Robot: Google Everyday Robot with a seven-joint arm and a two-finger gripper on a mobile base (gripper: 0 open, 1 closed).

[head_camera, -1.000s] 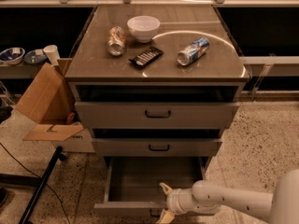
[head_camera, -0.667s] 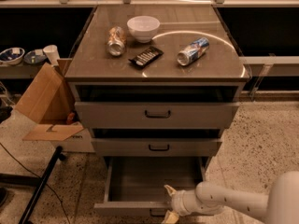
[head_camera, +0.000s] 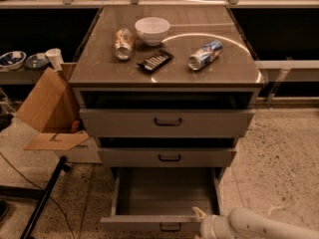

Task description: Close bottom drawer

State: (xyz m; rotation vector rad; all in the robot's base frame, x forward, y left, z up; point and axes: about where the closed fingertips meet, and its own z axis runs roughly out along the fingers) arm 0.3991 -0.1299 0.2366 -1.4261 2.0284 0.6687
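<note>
The bottom drawer (head_camera: 164, 193) of the grey metal cabinet is pulled far out, showing its empty shallow box. Its low front panel (head_camera: 144, 223) lies at the lower edge of the view, with a small dark bar handle (head_camera: 170, 228) at centre. My gripper (head_camera: 200, 219) is at the end of the white arm that comes in from the lower right. It sits at the right part of the front panel, just right of the handle. Most of it is cut off by the view's bottom edge.
The middle drawer (head_camera: 168, 157) and top drawer (head_camera: 167, 122) stand slightly ajar. On the cabinet top are a white bowl (head_camera: 152, 30), two cans (head_camera: 123, 44) (head_camera: 205, 55) and a dark wrapped snack bar. An open cardboard box (head_camera: 47, 111) stands left, a dark pole (head_camera: 45, 195) lower left.
My gripper and arm have shifted a little to the right along the drawer's front panel. The drawer looks equally far out.
</note>
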